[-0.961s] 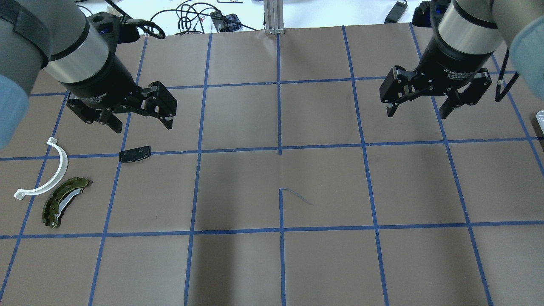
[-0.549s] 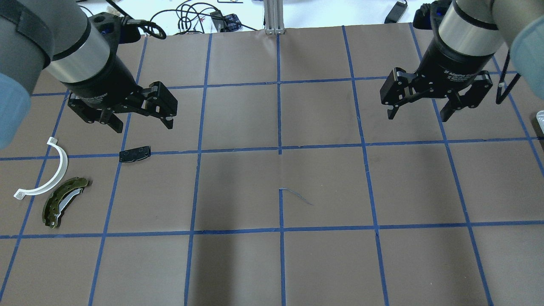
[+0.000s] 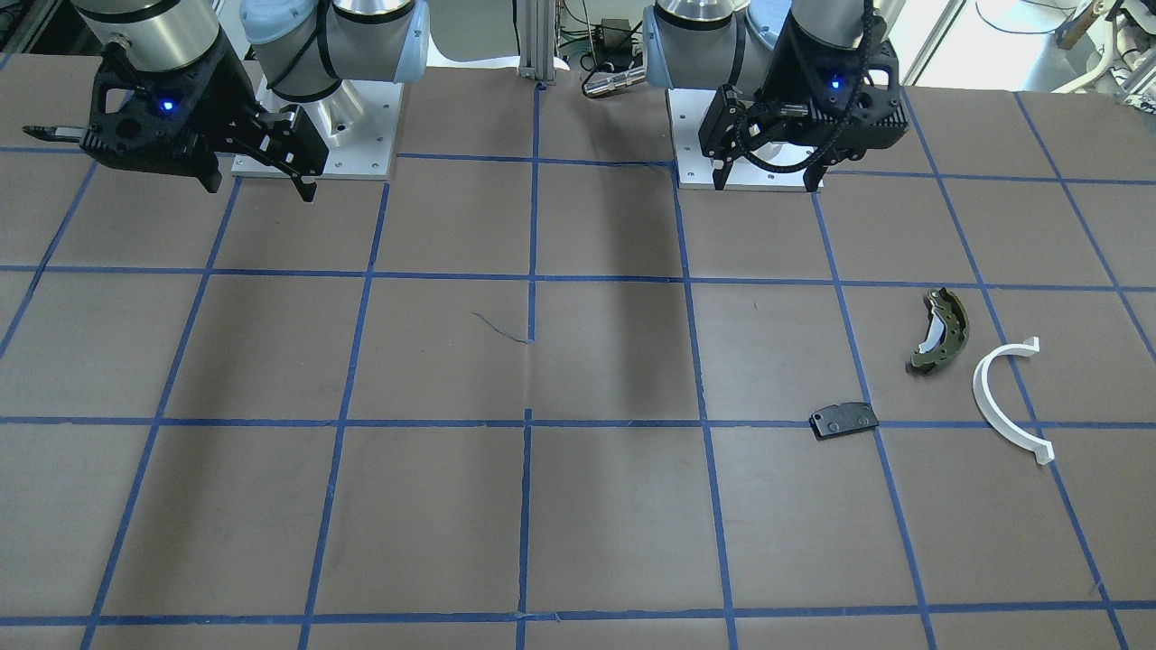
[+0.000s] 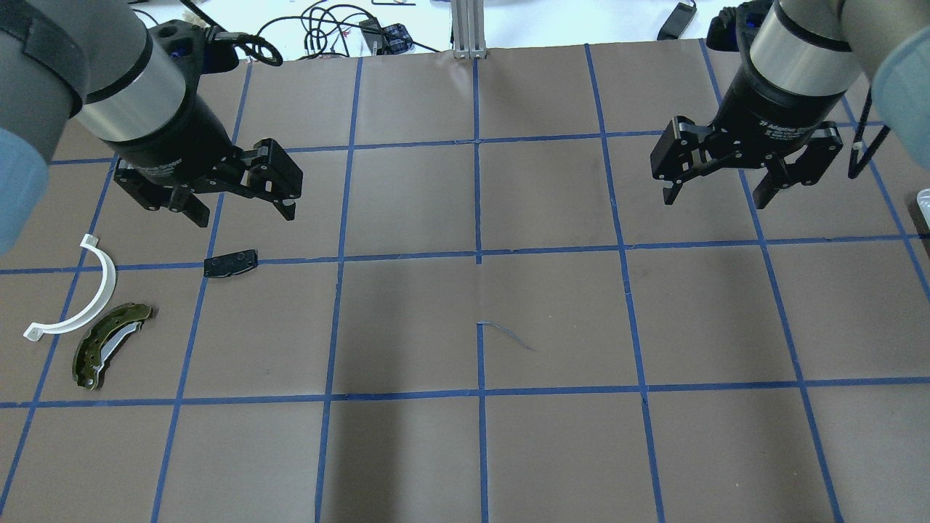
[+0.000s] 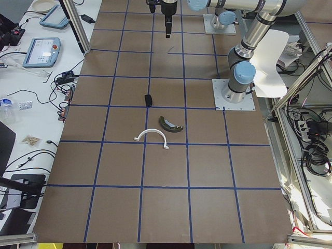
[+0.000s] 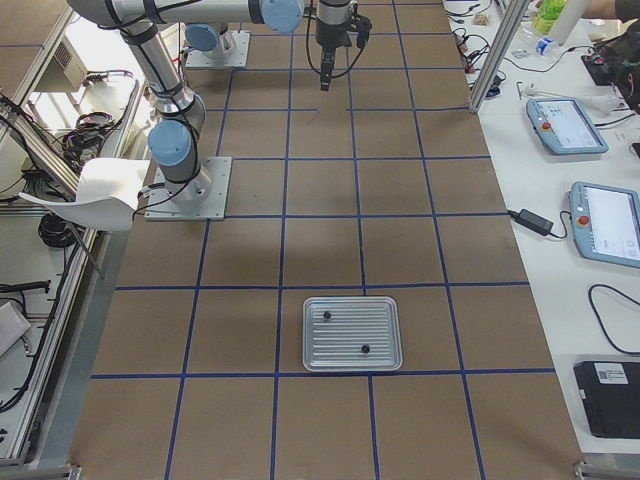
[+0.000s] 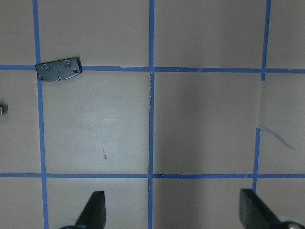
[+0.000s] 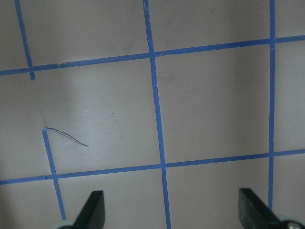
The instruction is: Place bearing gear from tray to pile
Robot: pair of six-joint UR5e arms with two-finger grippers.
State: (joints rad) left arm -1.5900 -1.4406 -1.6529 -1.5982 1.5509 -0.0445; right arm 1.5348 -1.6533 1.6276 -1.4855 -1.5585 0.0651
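The silver tray [image 6: 352, 360] lies near the table's right end, and its edge just shows in the overhead view [image 4: 924, 197]. Two small dark parts [image 6: 326, 315] [image 6: 365, 349] rest on it, too small to tell which is the bearing gear. The pile sits at the left: an olive brake shoe [image 4: 109, 345], a white half-ring [image 4: 91, 294] and a black pad [image 4: 230, 263]. My left gripper [image 4: 245, 216] hovers open just behind the pad, which shows in the left wrist view [image 7: 58, 69]. My right gripper [image 4: 713, 200] hangs open over bare table, well short of the tray.
Brown paper with blue tape grid lines [image 4: 478, 254] covers the table. A loose curl of tape [image 4: 508, 335] lies at the centre. Cables and devices [image 4: 327, 29] lie beyond the far edge. Both arm bases [image 3: 316, 135] stand at the robot's side.
The right gripper has barely moved. The left gripper and the pile have stayed where they were.
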